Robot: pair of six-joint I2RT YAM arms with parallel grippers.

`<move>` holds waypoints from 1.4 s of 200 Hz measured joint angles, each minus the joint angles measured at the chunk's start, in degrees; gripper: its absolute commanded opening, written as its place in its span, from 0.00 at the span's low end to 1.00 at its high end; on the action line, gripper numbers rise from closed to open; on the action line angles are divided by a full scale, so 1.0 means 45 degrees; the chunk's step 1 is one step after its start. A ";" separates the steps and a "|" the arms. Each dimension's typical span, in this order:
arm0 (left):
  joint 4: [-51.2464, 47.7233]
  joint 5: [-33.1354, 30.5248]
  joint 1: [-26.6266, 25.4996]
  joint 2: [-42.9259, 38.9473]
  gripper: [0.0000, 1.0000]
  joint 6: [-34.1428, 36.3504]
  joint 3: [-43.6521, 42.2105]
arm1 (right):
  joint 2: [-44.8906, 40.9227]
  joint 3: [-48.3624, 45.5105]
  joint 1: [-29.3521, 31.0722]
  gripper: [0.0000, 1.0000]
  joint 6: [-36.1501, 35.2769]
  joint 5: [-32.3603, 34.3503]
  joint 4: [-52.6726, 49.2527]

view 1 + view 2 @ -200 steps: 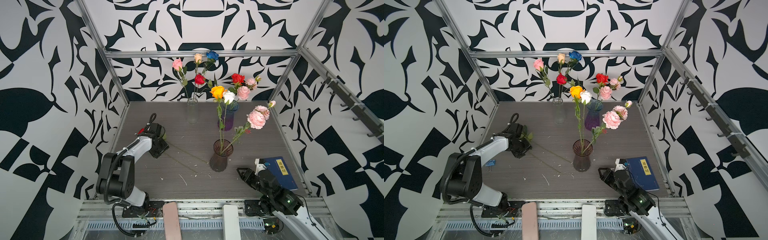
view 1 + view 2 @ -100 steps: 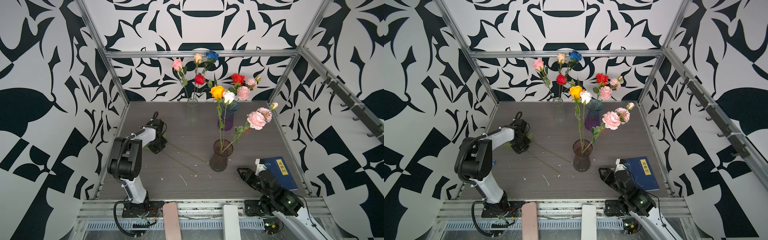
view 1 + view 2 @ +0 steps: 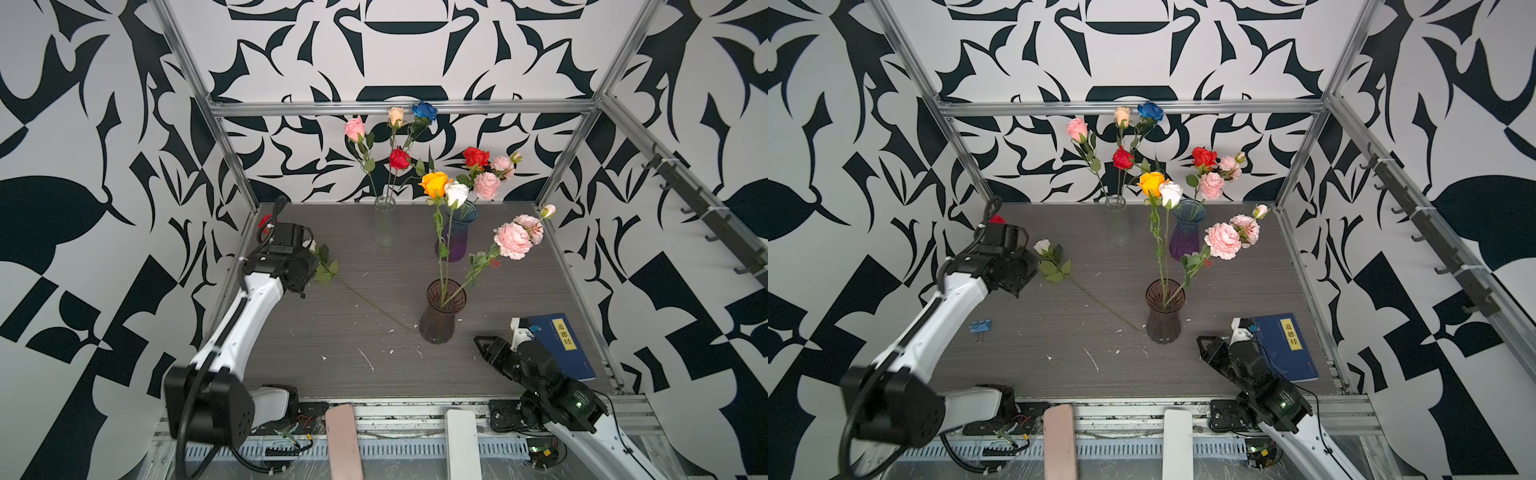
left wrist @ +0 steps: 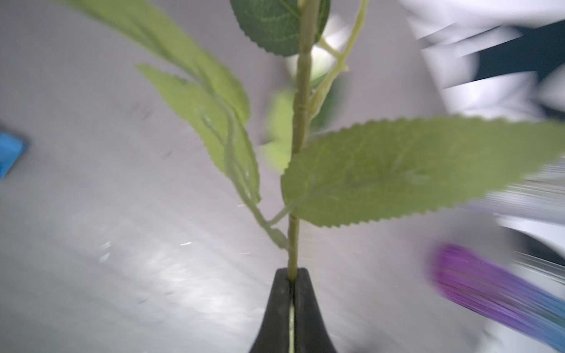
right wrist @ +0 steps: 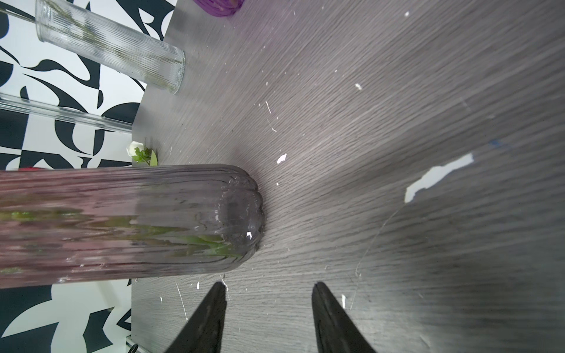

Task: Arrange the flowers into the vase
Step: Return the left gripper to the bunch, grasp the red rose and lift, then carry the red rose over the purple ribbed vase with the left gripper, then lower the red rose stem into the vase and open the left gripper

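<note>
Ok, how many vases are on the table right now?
3. A clear glass vase stands at the back, a purple vase beside it towards the right wall, and a dark smoky vase nearer the front, about central. None appears hidden.

The left gripper [image 4: 292,272] had its black jaws pressed together on a thin green flower stem [image 4: 301,101], which ran straight ahead from the tips. Serrated leaves [image 4: 397,174] branched to both sides just beyond the grip. Farther off, a blurred purple vase [image 4: 489,290] showed on one side and a blue object [image 4: 9,152] on the other, over the grey table [image 4: 107,214].
</note>
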 measured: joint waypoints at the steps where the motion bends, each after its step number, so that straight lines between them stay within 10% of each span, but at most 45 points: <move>1: -0.0005 0.0000 -0.0049 -0.0058 0.00 0.0005 0.0053 | 0.0000 0.0000 0.0000 0.50 0.0000 0.0000 0.0000; 54: 0.1671 -0.0714 -0.5625 -0.0325 0.00 0.0845 0.4745 | 0.0083 0.0000 -0.0049 0.50 0.0000 -0.0019 0.0005; 143: 0.4439 -0.4138 -1.0627 0.2968 0.00 0.5780 0.7708 | -0.0112 0.0000 -0.0058 0.49 -0.0010 -0.0015 -0.0044; 280: 0.6426 -0.6193 -1.1293 0.3575 0.00 0.8510 0.7800 | -0.0112 0.0000 -0.0058 0.50 -0.0053 -0.0015 -0.0049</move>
